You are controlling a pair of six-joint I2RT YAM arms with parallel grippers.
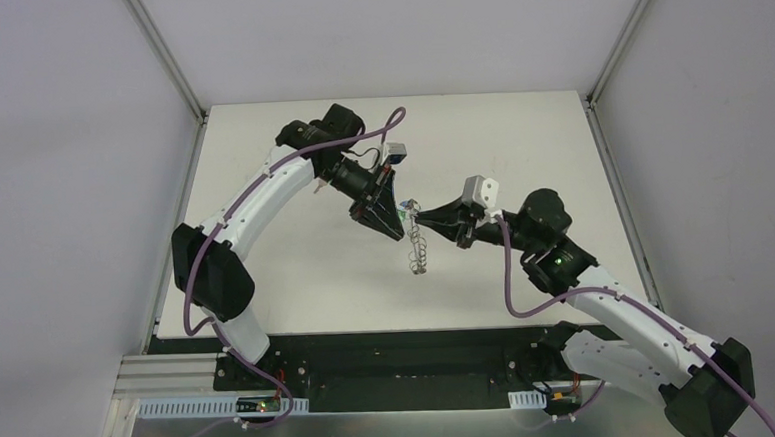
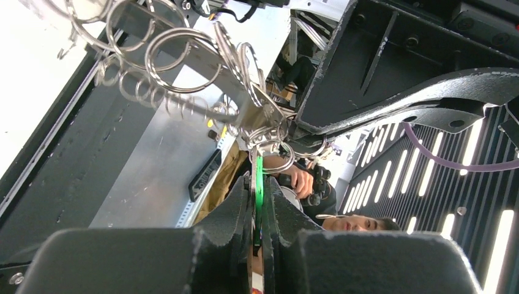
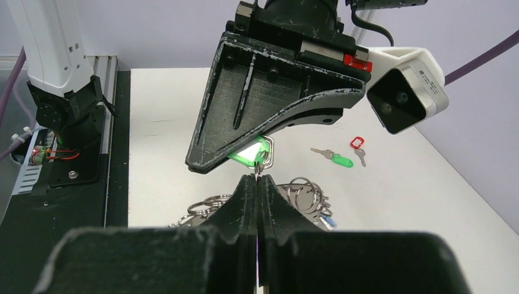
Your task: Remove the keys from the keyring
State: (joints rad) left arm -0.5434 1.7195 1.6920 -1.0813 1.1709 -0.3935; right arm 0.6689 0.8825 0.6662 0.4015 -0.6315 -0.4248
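White table (image 3: 171, 116), green-tagged key (image 3: 338, 160) and red-tagged key (image 3: 357, 146) on it

From above, the white worktop (image 1: 296, 273) is brightly and evenly lit, with only faint, soft shadows under the arms. The left wrist view looks up into glaring ceiling lights (image 2: 392, 177). There the left gripper (image 2: 259, 190) is dark and blurred, and the wire loops (image 2: 177, 61) glint. In the right wrist view the near right gripper (image 3: 257, 184) is soft and black. The green tag (image 3: 248, 153) shows up bright and clear.
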